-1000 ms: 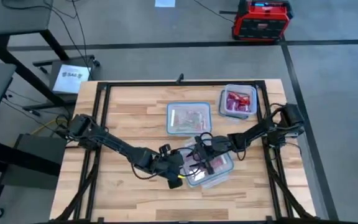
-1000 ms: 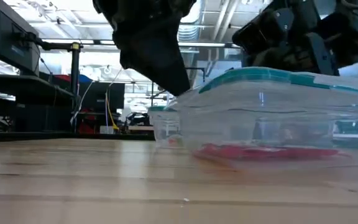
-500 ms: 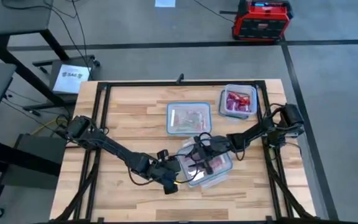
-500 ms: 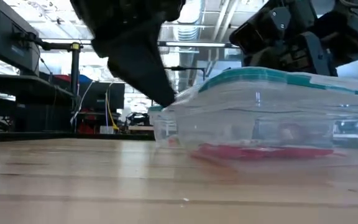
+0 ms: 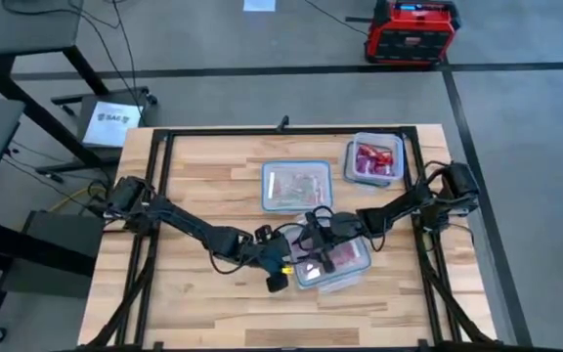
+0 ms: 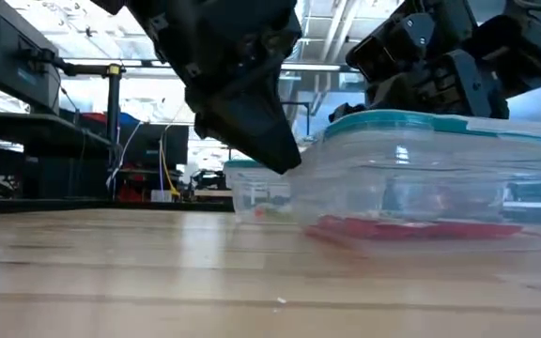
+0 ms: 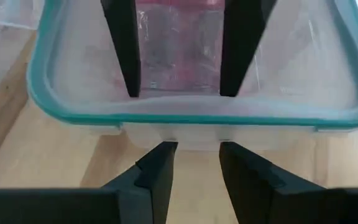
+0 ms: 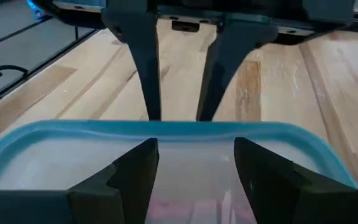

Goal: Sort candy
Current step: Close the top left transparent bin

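Near the middle of the wooden table (image 5: 194, 186), slightly toward its right and front edges, a clear teal-rimmed container (image 5: 330, 262) holds flat red and pink candy (image 5: 338, 256) on its floor. The left gripper (image 5: 277, 274) sits at the container's left end, low beside the rim; in the left wrist view its fingers (image 7: 157, 177) are spread a little, tips just outside the wall and apart from it, gripping nothing. The right gripper (image 5: 313, 233) is poised over the container's left part, about midway between its front and back sides; in the right wrist view its fingers (image 8: 129, 180) are spread above the rim (image 8: 166, 132), also empty. Each wrist view shows the other arm's two dark fingers across the container. The candy lies inside the container beneath the right gripper, below the level of both grippers; neither touches it.

A second clear container (image 5: 297, 186) with pale contents stands just behind, toward the far edge, and a smaller container (image 5: 376, 159) with red candy stands near the far right corner. A black frame (image 5: 164, 147) runs around the tabletop. Beyond the table are a grey floor, a red and black case (image 5: 411, 31), a dark bench at left, and in the low view a workshop with cables and shelving
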Motion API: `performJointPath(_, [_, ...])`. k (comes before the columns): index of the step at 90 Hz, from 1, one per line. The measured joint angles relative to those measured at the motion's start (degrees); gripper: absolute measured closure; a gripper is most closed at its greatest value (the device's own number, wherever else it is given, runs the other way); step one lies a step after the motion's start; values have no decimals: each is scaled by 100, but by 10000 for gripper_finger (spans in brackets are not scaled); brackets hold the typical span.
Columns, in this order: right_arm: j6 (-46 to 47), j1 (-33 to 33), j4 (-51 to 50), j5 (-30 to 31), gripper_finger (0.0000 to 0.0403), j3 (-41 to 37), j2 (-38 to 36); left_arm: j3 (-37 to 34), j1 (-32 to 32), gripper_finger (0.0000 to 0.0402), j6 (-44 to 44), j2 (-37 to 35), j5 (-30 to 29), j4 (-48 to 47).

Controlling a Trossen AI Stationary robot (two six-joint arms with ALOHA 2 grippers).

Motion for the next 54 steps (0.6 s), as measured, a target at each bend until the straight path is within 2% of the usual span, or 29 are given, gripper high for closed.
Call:
performJointPath(27, [-142,-12,-53,-48,201,-2,-16,192,92,283,141,448,-92,389])
performJointPath(35, [-131,-28,-122,17,201,-47,-182,403,74,283,16,335,19,-396])
performJointPath(41, [-118,-65,-275,154,201,-57,-416,523,43,283,-166,83,-142,-1232])
performJointPath(54, [154,-42,-1235,97,201,11,-1270,781,-101,283,-203,-600,-390,-2449])
